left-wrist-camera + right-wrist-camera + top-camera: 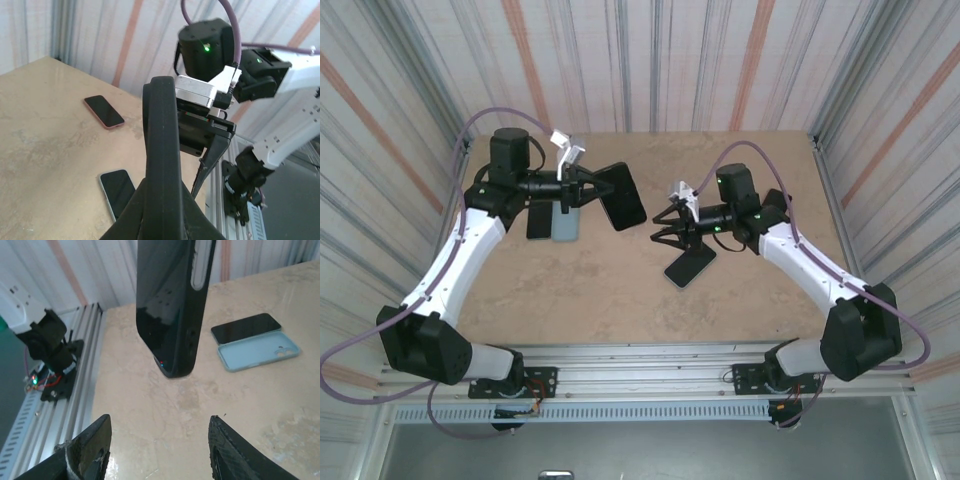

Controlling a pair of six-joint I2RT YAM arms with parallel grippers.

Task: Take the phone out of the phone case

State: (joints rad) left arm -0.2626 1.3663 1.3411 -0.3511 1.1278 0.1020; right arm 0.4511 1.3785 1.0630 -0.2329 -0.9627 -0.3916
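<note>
While held above the desk (600, 300), phone case (623, 195): at 11 o'clock.
Left hand (596, 190): clamped tight on its edge.
Right hand (662, 233): fingers apart, holding nothing.
Phone (690, 268): flat, 4 o'clock.

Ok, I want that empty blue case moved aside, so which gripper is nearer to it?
Left. The left gripper, shut on the black case, hangs close by the blue case, just to its right. The right gripper stands open farther right, beyond the black case.

Cropped at top: glossy black rectangular phone case (170, 305). Partly blocked from sight at near end: white-rimmed black-screened phone (116, 190).
</note>
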